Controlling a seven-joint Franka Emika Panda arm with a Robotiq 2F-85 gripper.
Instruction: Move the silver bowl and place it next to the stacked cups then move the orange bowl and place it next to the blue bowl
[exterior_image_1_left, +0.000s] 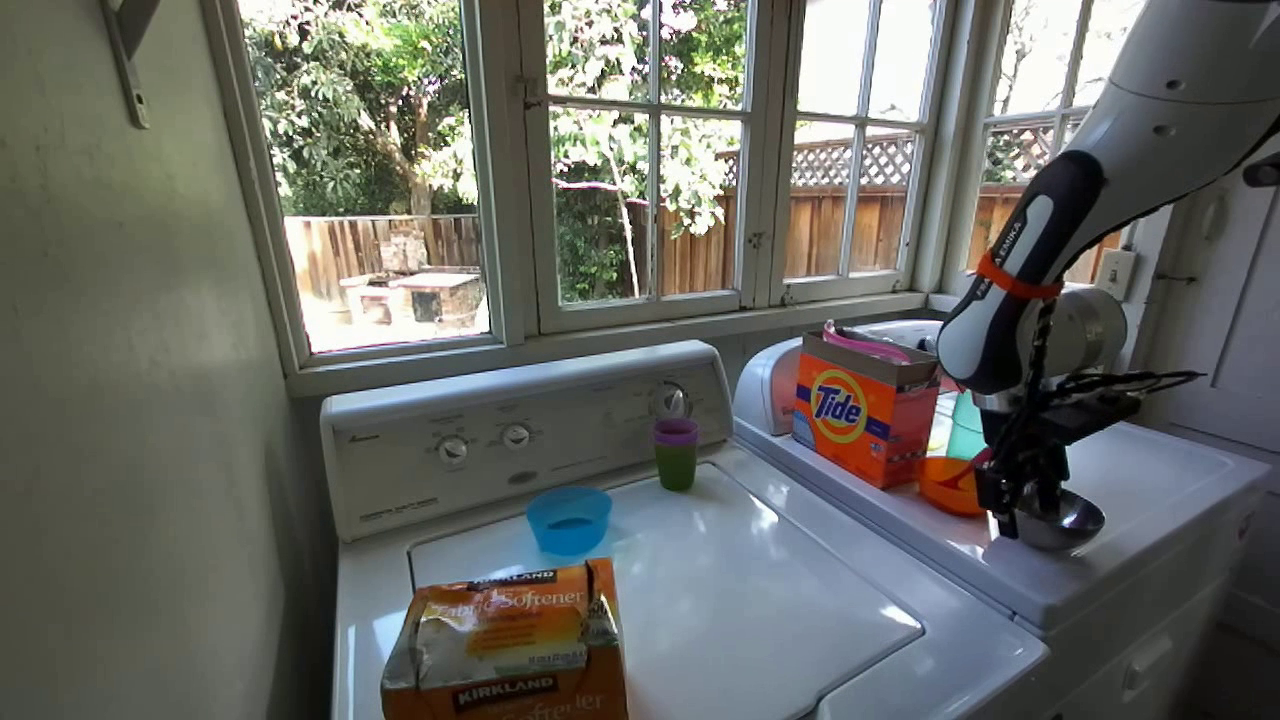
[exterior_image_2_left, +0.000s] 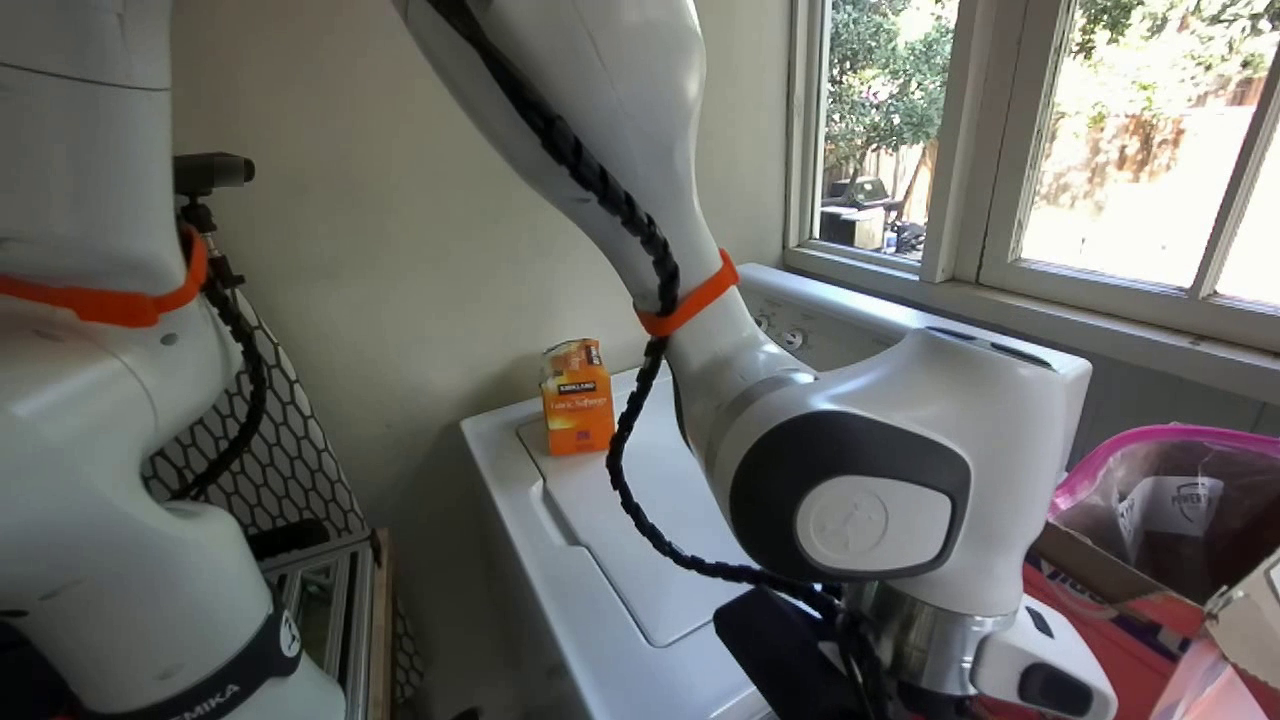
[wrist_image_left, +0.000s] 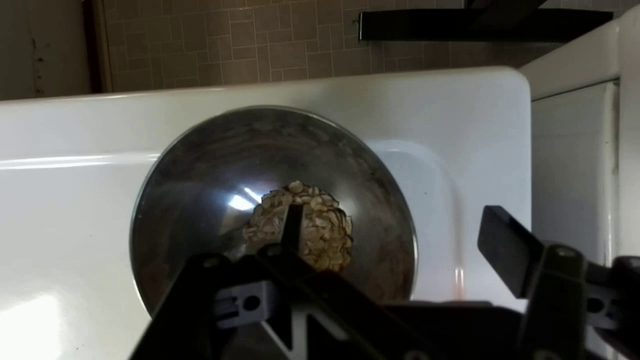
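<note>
- Just beneath the parted, empty pincer (wrist_image_left: 400, 230) sits the silver bowl (wrist_image_left: 320, 155), its rim crossing the gap; closing would likely catch it.
- Near the silver bowl: the orange bowl (exterior_image_1_left: 948, 496).
- Well apart from the silver bowl: the stacked cups (exterior_image_1_left: 677, 460), then the blue bowl (exterior_image_1_left: 568, 522).

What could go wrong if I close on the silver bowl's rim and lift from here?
The silver bowl holds loose flakes, so a one-sided rim pinch by the open gripper might tip it and spill some. It also sits near an edge of the white machine, with floor beyond, so a nudge that way could send it over. In an exterior view the orange bowl shows close to the gripper, so a sideways swing may knock it.
</note>
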